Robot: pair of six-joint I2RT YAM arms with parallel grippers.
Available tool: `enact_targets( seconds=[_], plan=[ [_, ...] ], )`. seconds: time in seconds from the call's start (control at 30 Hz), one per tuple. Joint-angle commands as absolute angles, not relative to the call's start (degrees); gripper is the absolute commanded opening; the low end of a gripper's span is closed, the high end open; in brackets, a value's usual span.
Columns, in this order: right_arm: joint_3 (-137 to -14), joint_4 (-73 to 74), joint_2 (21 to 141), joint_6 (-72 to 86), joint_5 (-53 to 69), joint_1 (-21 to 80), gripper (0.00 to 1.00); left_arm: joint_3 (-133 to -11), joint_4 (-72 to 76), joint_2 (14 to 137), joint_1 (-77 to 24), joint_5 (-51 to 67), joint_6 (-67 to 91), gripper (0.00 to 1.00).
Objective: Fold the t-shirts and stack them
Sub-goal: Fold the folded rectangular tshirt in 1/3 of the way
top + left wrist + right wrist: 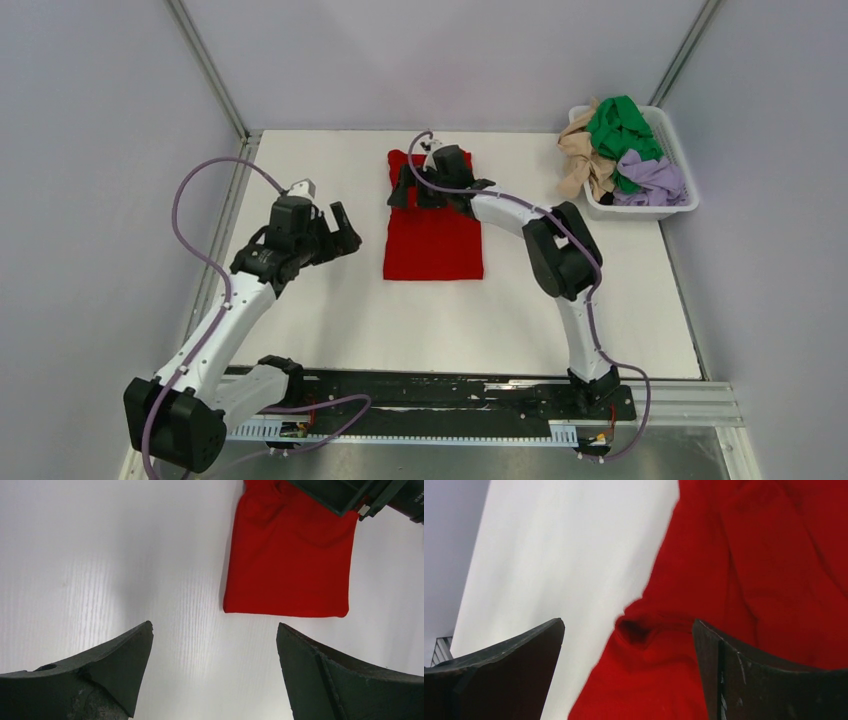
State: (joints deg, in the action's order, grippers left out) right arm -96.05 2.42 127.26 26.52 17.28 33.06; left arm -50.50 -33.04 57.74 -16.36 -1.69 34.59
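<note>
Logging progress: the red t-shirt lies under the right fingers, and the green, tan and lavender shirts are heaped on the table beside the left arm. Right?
No: the top external view shows the green shirt, tan shirt and lavender shirt heaped in the white basket, far right. The red t-shirt does lie under the right fingers.

Red t-shirt, partly folded, flat

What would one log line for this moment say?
red t-shirt: partly folded | right gripper: open, over its far end | left gripper: open, empty, beside it | white basket: heap of t-shirts
</note>
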Motion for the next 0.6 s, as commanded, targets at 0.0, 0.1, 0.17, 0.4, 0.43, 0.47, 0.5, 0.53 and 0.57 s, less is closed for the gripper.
enact_targets(
  seconds=[0.0,0.1,0.17,0.4,0.43,0.47,0.5,0.53,0.57],
  plan=[
    [-88.06,0.79,117.55,26.97,14.58,31.06,1.0,-47.16,-25.69,60.09,-16.16,4.45,36.81,1.0],
    [-78.01,0.56,108.57,28.48,11.8,29.08,1.0,-46.19,-22.86,63.7,-16.14,7.99,36.53,1.0],
    [-70.71,0.53,102.55,30.58,10.44,27.43,1.0,-46.05,-21.24,67.21,-16.19,9.61,36.26,1.0],
    [-49.02,2.92,84.44,37.31,10.84,20.22,1.0,-45.95,-13.72,79.58,-16.42,14.56,36.53,0.99],
    [-47.9,4.59,83.17,37.6,10.62,19.47,1.0,-45.96,-13.19,80.61,-16.65,14.75,36.47,0.98],
    [-46.91,6.01,82.01,37.62,10.32,18.97,1.0,-46.01,-12.17,82.49,-16.81,14.94,36.47,0.96],
    [-46.1,7.12,81.13,37.58,9.98,18.64,1.0,-46.15,-11.5,84.47,-17.03,14.98,36.41,0.95],
    [-45.33,7.8,80.29,37.66,9.6,18.48,1.0,-46.28,-11.07,85.52,-17.13,15.35,36.31,0.93],
    [-44.53,8.05,79.46,37.7,9.37,18.42,1.0,-46.53,-10.41,87.61,-17.36,15.63,36.06,0.91]
  ],
)
